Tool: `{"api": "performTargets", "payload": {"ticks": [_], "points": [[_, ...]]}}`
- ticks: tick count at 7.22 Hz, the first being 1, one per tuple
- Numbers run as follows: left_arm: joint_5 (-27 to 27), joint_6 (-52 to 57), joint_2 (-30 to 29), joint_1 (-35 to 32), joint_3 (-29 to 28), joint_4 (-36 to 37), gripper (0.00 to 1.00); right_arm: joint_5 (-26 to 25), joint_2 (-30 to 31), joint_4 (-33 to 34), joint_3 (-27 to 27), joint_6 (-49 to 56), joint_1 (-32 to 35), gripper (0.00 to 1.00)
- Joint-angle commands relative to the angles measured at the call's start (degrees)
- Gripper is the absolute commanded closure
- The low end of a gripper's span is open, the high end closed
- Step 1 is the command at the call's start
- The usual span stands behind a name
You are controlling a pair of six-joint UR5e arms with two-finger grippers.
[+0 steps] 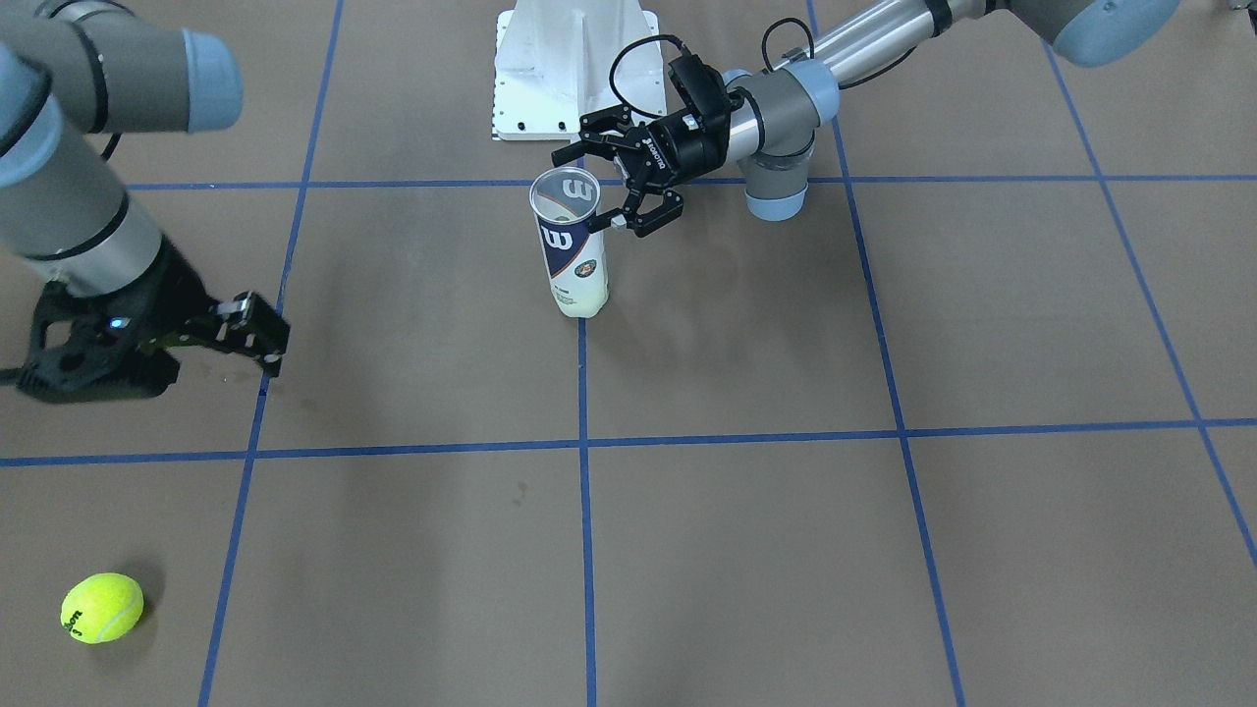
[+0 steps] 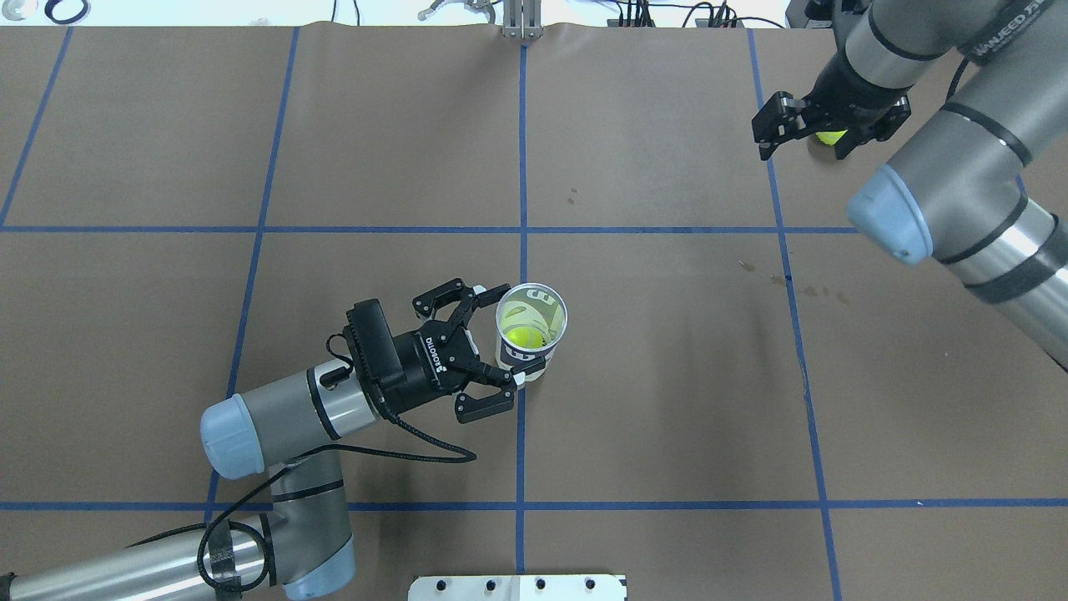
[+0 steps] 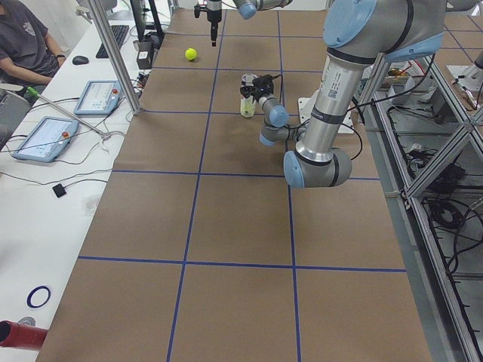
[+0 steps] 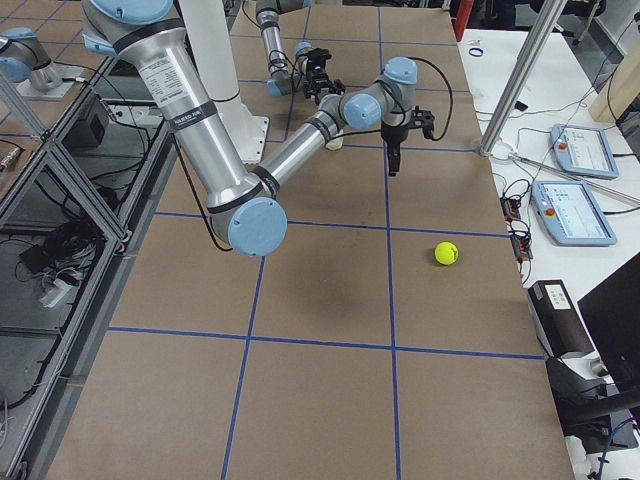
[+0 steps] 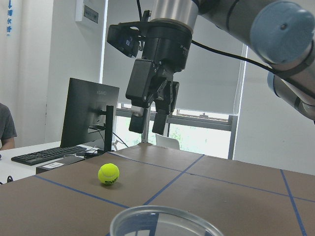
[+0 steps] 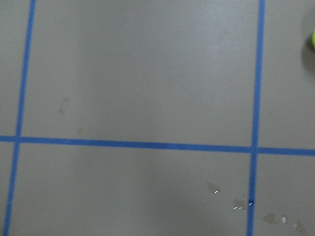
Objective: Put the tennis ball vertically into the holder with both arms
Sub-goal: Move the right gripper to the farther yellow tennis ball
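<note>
The holder (image 1: 572,245), a clear can with a navy Wilson label, stands upright near the table's middle, and it also shows in the overhead view (image 2: 542,313). One tennis ball (image 2: 524,336) lies at its bottom. My left gripper (image 2: 511,334) is open, and its fingers straddle the can's upper part without closing on it. A second tennis ball (image 1: 101,608) lies on the table toward the far right. My right gripper (image 2: 822,135) hangs open and empty well above that ball, pointing down. The left wrist view shows this gripper (image 5: 149,125) above the ball (image 5: 109,174).
The white pedestal base (image 1: 574,69) stands at the robot's side of the table. Blue tape lines (image 1: 584,442) divide the brown table. Beyond the table's far edge sit tablets (image 3: 98,96), a keyboard and an operator (image 3: 26,41).
</note>
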State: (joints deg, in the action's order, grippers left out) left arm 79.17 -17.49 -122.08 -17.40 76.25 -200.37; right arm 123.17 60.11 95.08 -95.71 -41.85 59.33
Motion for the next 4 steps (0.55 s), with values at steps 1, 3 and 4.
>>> {"api": "performTargets", "payload": {"ticks": [1, 3, 4], "points": [[0.0, 0.0, 0.1, -0.1, 0.1, 0.0, 0.01, -0.2, -5.0, -14.6, 22.0, 0.5, 4.0, 0.00], [0.0, 0.0, 0.1, -0.2, 0.1, 0.0, 0.01, -7.3, -7.2, -17.0, 30.4, 2.3, 4.4, 0.00], [0.0, 0.0, 0.1, -0.2, 0.1, 0.0, 0.01, -8.9, -7.9, -18.4, 33.6, 4.3, 4.5, 0.00]]}}
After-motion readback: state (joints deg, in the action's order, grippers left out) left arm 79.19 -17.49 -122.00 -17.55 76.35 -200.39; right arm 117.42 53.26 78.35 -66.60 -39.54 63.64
